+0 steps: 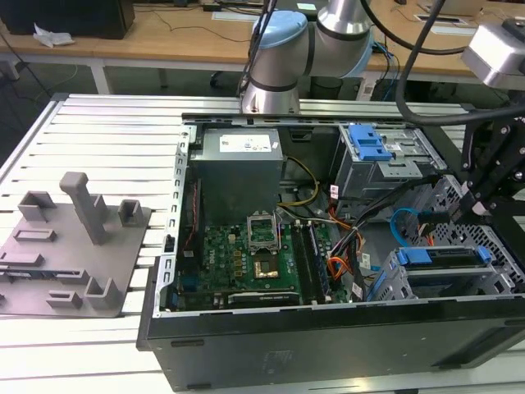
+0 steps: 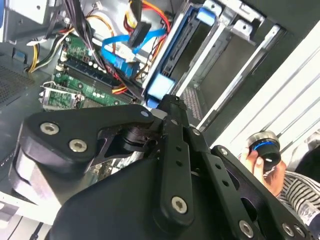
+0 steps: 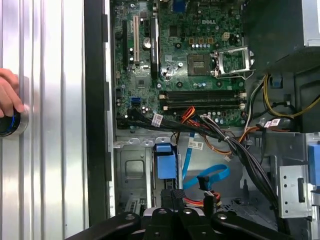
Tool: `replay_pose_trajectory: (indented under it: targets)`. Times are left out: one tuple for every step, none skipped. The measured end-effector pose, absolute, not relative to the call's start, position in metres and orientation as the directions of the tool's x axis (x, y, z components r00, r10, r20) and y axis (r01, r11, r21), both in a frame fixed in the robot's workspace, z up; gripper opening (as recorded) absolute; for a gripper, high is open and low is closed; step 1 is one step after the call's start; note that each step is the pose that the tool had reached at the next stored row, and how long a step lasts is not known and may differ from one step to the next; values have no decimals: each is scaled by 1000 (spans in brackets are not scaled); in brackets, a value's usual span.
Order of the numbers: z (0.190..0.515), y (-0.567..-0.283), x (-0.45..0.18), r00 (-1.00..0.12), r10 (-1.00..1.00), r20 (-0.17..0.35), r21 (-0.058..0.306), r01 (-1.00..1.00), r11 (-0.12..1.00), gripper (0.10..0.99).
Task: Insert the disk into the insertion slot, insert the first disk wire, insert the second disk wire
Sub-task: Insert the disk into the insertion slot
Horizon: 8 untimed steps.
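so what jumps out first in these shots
An open PC case lies on a slatted metal table, motherboard exposed. At the exterior view's right, the black claw hangs over the blue-framed disk in its slot, beside a looping light-blue cable. In the first wrist view, a hand rests on a round knob.

wooden desks (image 1: 164, 37) stand behind a slatted metal table (image 1: 107, 139).
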<state>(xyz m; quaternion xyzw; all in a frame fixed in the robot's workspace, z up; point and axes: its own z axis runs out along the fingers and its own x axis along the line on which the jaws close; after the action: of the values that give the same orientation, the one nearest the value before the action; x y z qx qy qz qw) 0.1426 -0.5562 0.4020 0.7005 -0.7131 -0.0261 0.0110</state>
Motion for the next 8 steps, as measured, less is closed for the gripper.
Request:
replay_pose_trajectory:
  targets:
    - [399, -556, 143, -18, -1000, -21, 53, -998, 17, 106]
    - [396, -556, 143, -19, -1000, -21, 54, -998, 17, 106]
    - [395, -556, 143, -19, -1000, -21, 54, -998, 17, 106]
    - [392, -556, 143, -18, -1000, -21, 54, -998, 17, 106]
    - [388, -556, 143, -18, -1000, -21, 54, -998, 17, 106]
    - [382, -556, 143, -18, -1000, -21, 54, -998, 17, 106]
    - [380, -556, 143, -18, -1000, -21, 54, -998, 17, 106]
    - [378, -556, 143, -18, -1000, -21, 54, -998, 17, 106]
